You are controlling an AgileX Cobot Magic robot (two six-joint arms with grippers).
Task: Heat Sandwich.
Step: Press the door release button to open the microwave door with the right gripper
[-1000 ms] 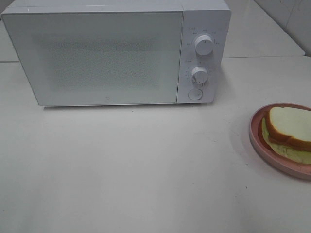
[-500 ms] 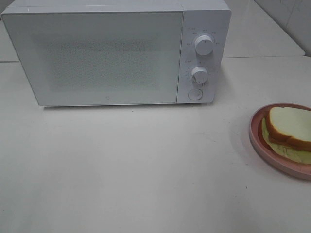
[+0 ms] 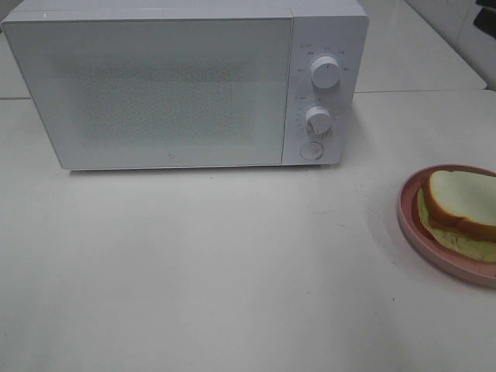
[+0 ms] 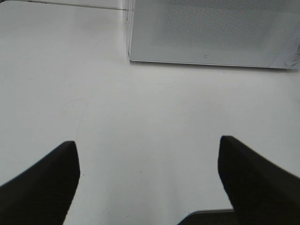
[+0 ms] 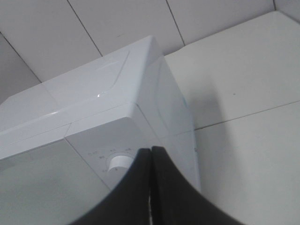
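The sandwich [image 3: 459,211], white bread with a brown crust and a pale filling, lies on a round pink plate [image 3: 411,221] at the table's right edge. Left of it stands a white microwave [image 3: 163,85] with its door closed. My left gripper [image 4: 147,140] hovers open over bare table in front of the microwave [image 4: 206,33], with nothing between its dark fingers [image 4: 51,183]. My right gripper [image 5: 151,150] is shut on nothing, high up beside the microwave's [image 5: 93,103] right end. Its tips point toward the upper dial [image 5: 119,161].
The microwave's panel carries an upper dial [image 3: 325,71], a lower dial [image 3: 318,120] and a round button [image 3: 311,150]. A tiled wall rises behind. A small dark shape [image 3: 485,23] shows in the top right corner of the exterior view.
The microwave, plate and sandwich have not moved. A small dark shape has come into the top right corner of the exterior view.
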